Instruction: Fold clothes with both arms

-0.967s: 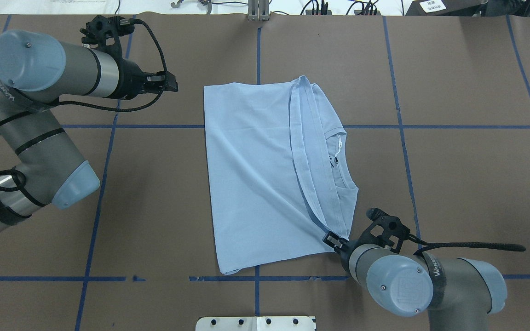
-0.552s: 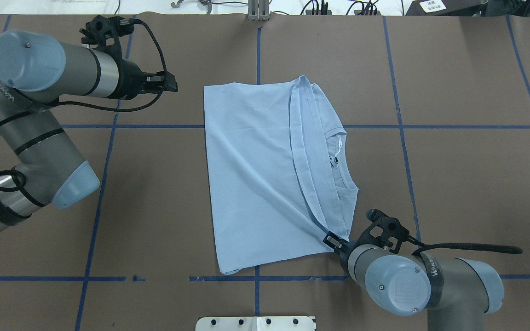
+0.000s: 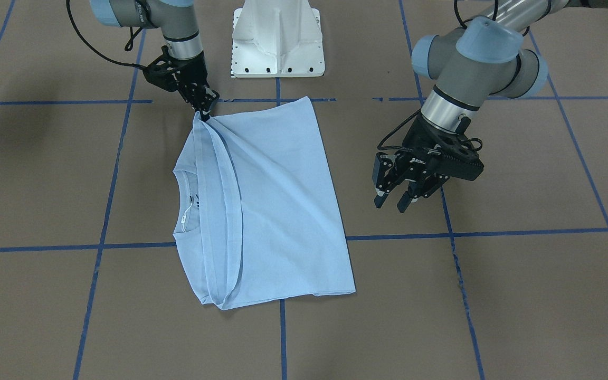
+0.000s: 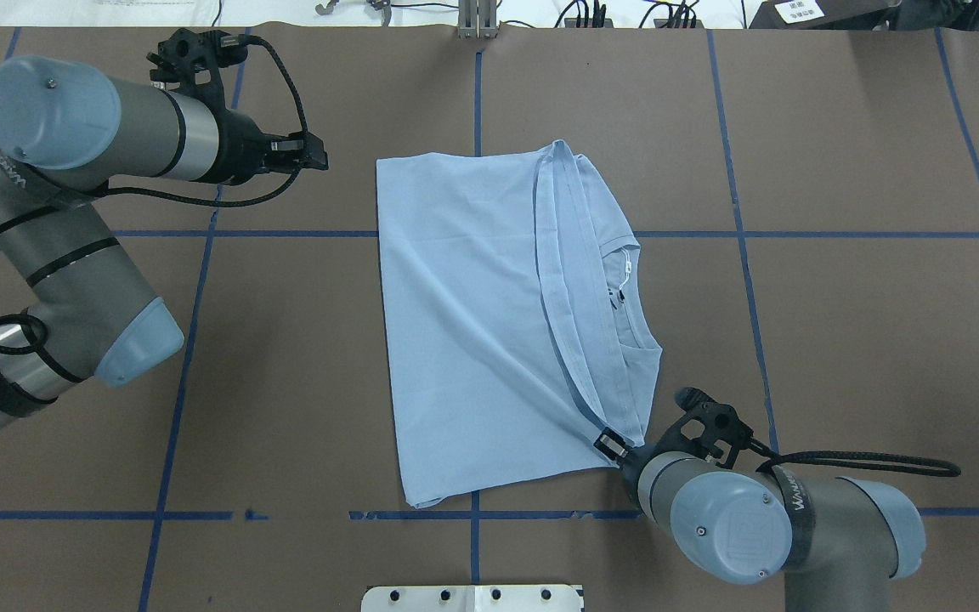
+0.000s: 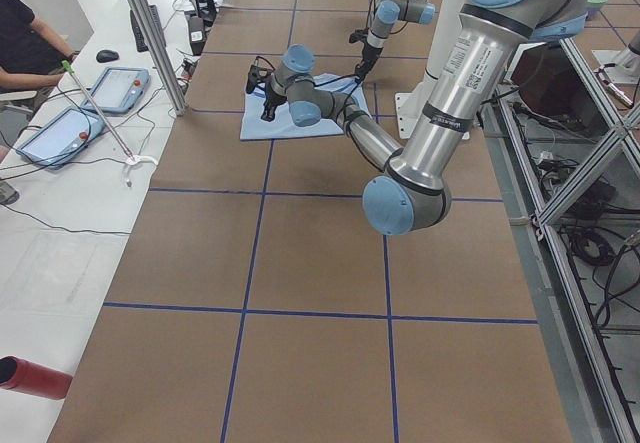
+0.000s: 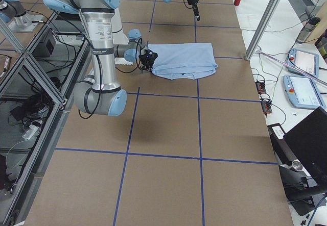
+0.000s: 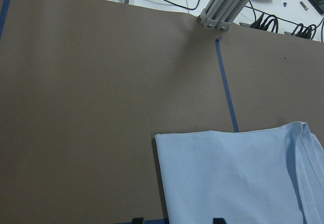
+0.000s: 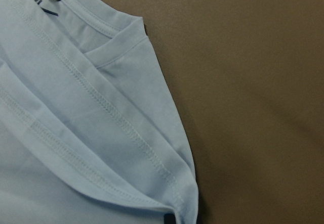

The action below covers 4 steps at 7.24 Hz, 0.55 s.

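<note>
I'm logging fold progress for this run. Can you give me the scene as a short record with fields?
garment: light blue T-shirt, lying on the brown table
fold state: partly folded, one layer laid over the body
neck tag: white neck tag showing at the shirt's end toward the robot's right
right hand: right hand closing on the shirt's near corner, fabric lying still
left hand: left hand open, holding nothing, off the shirt toward the robot's left

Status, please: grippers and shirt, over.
Right gripper closing on T-shirt corner. Left gripper open, hovering beside it. T-shirt folded over, collar showing. No obstruction seen.
</note>
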Available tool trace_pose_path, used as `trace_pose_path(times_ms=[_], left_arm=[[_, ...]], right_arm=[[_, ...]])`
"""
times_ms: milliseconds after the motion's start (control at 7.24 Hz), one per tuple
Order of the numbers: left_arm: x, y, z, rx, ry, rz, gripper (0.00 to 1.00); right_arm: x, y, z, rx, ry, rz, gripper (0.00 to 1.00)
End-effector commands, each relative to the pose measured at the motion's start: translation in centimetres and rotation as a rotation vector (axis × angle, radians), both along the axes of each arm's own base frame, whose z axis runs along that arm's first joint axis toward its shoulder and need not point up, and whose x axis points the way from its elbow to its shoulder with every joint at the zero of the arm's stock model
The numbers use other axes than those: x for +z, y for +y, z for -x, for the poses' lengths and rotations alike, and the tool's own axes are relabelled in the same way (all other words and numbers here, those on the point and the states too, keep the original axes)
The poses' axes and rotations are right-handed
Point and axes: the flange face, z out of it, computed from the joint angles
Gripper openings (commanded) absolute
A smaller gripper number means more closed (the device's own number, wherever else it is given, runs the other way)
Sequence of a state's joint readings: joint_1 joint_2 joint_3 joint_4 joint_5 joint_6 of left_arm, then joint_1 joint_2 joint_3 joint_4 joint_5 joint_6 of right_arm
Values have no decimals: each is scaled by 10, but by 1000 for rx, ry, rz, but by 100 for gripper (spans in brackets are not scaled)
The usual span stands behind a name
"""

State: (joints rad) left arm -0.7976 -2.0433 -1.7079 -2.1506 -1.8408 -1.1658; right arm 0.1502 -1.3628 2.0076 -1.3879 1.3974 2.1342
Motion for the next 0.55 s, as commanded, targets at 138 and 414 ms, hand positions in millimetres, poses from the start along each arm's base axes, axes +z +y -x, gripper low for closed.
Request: trace_pose_path(times_ms=[138,414], left_arm=[[0,0,0,0,1,-1,55],[-11,10,-2,-10,59,58,55]], right_arm=[[-18,-4,-1,20,-55,14,0],[-36,2,-20,-1,-102,44,0]])
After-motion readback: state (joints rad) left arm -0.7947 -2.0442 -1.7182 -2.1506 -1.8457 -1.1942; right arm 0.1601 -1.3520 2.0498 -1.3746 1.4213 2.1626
